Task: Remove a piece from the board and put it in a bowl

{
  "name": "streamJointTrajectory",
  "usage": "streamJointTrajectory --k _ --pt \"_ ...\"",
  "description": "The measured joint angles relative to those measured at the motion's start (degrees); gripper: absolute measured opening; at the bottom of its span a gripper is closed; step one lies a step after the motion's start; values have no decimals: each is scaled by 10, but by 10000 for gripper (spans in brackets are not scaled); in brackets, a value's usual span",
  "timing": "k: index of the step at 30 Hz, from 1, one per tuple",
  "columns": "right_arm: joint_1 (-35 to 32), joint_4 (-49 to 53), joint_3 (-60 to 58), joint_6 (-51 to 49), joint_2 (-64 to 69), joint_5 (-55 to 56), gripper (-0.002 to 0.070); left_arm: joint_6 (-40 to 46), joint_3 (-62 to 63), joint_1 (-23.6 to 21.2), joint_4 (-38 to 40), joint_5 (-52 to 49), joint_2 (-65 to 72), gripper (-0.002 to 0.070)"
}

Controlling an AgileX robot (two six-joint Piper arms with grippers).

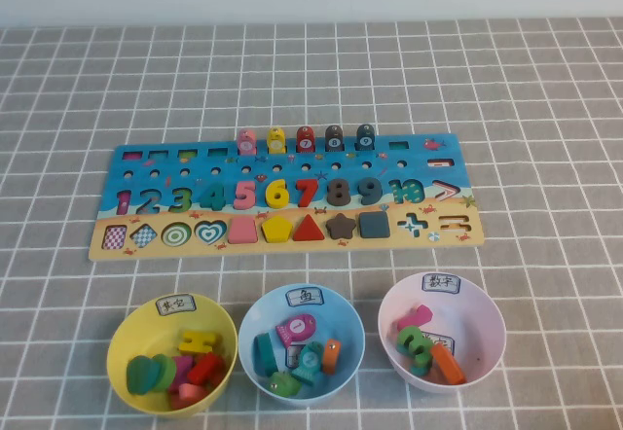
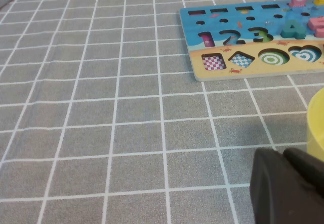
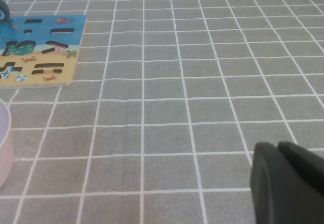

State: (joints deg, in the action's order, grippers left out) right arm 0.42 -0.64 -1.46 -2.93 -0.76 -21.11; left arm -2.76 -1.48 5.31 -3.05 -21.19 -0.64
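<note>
The board (image 1: 282, 197) lies flat on the grey checked tablecloth (image 1: 545, 89), its long side running left to right across the middle of the table. The teal-green 4 (image 1: 212, 197) sits in its slot in the number row, between the flat printed green 3 (image 1: 180, 199) and the pink 5 (image 1: 244, 195). The slots for 1 to 3 hold no pieces, and pieces 5 to 9 stand raised in theirs.

Three bowls stand in a row on the near side of the board. The pink bowl (image 1: 487, 338) is on the right, with a white handwritten label (image 1: 440, 282) on its far rim and several coloured pieces inside. The light blue bowl (image 1: 255, 325) is in the middle and the yellow bowl (image 1: 127, 338) on the left, both also holding pieces.

Neither arm appears in the high view. The left gripper (image 2: 286, 188) shows only as a dark shape at the edge of its wrist view, low over bare cloth near the yellow bowl and short of the board's left end; its fingers are together, with nothing between them. The right gripper (image 3: 286, 183) shows the same way, over bare cloth to the right of the pink bowl; its fingers are likewise together and empty.
</note>
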Motion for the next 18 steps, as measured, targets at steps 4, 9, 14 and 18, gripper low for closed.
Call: streamJointTrajectory --k 4,9,14,18 --pt "0 0 0 0 0 0 -18 0 0 0 -1 0 0 -1" --pt "0 0 0 0 0 0 -18 0 0 0 -2 1 0 -1" --pt "0 0 0 0 0 0 -18 0 0 0 -3 1 0 -1" --pt "0 0 0 0 0 0 -18 0 0 0 -4 1 0 -1"
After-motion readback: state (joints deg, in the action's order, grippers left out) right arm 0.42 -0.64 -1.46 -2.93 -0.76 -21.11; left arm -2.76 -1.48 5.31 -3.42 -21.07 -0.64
